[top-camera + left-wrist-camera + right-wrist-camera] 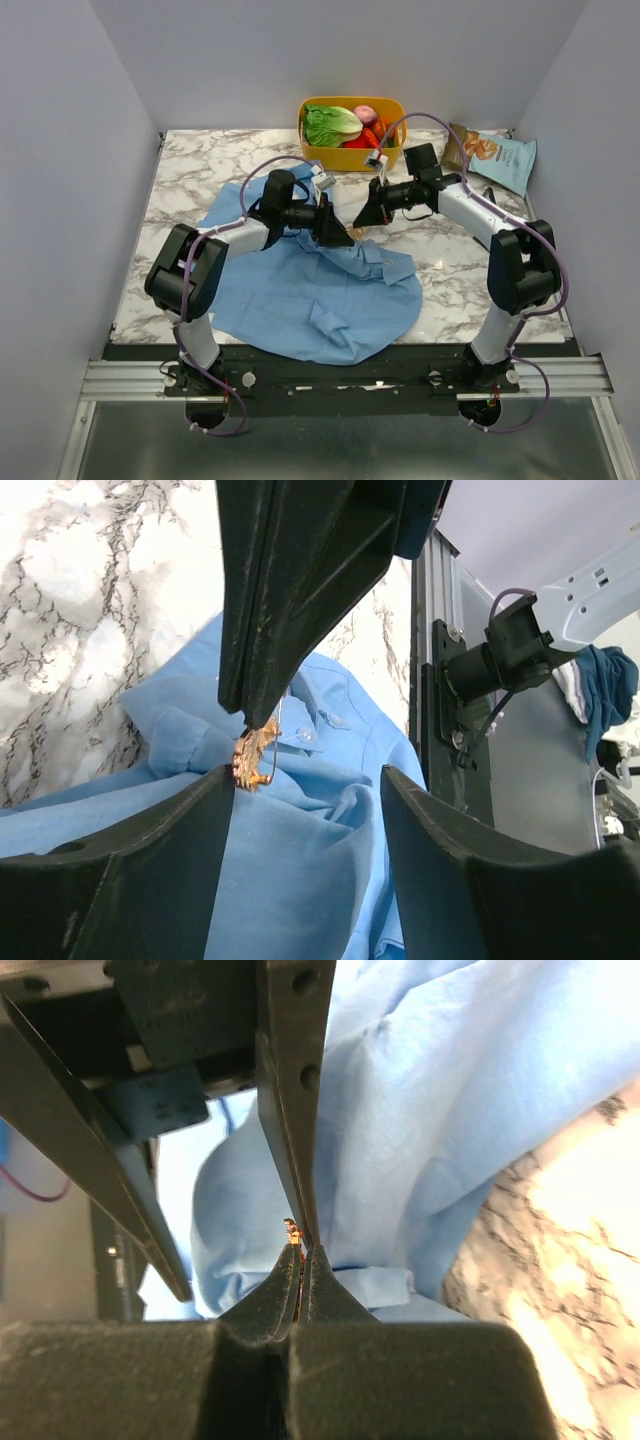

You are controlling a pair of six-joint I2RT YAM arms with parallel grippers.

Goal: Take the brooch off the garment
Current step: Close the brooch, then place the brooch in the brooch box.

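Observation:
The garment (320,290), a light-blue shirt, lies crumpled on the marble table. In the left wrist view my right gripper (250,712) comes down from above, shut on the brooch (255,756), a tiny orange-tan ornament with a thin wire pin. The brooch hangs just over the shirt's collar fold (300,738); whether it touches the cloth I cannot tell. My left gripper (308,780) is open above the blue cloth, its left finger (120,860) right beside the brooch. The right wrist view shows my right gripper (302,1255) pinched on the brooch (293,1228). In the top view both grippers (338,236) (362,216) meet over the shirt.
A yellow basket (350,156) of vegetables stands at the back centre of the table. A snack bag (497,157) lies at the back right. Bare marble (460,280) shows to the right of the shirt.

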